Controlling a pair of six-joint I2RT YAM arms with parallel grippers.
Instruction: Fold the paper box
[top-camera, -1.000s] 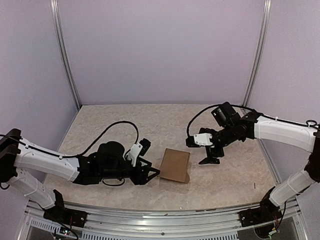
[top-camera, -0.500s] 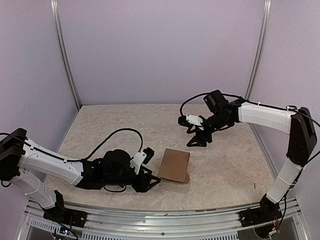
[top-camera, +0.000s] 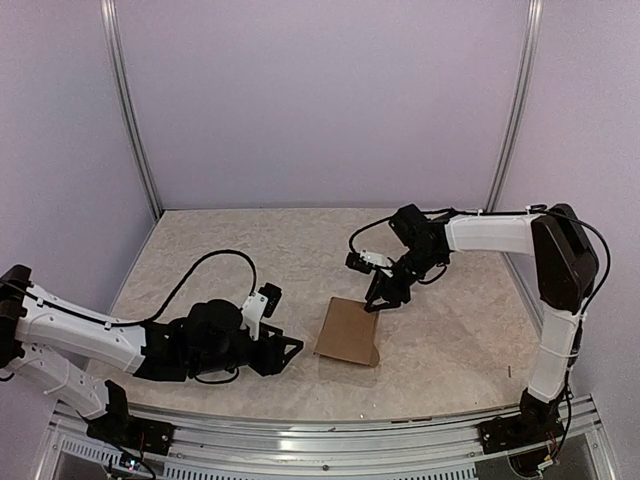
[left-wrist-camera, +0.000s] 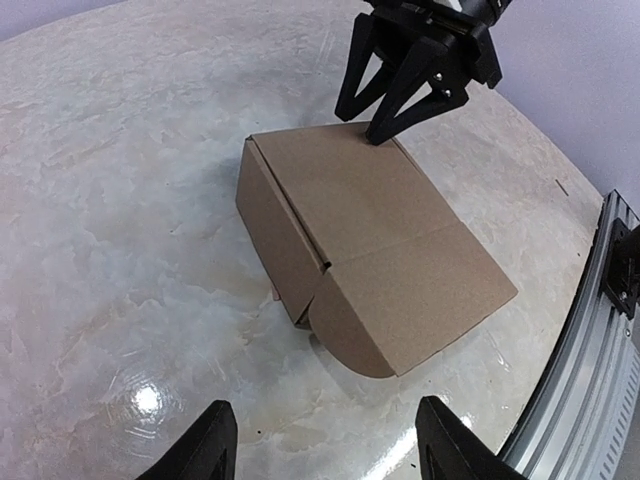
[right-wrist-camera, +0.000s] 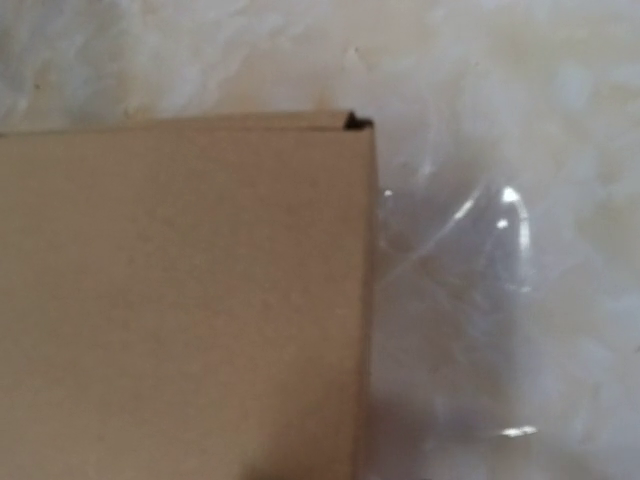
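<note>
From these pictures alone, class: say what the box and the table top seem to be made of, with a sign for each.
Box: brown cardboard, matte; dull face, sharp creases, raw cut edges. Table top: glossy, pale and veined like marble, with bright glints; real stone or a printed laminate, the look leaves open.

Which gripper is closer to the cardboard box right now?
The right gripper: its fingers are at the far edge of the plain brown cardboard box; the left gripper sits clear of it.
</note>
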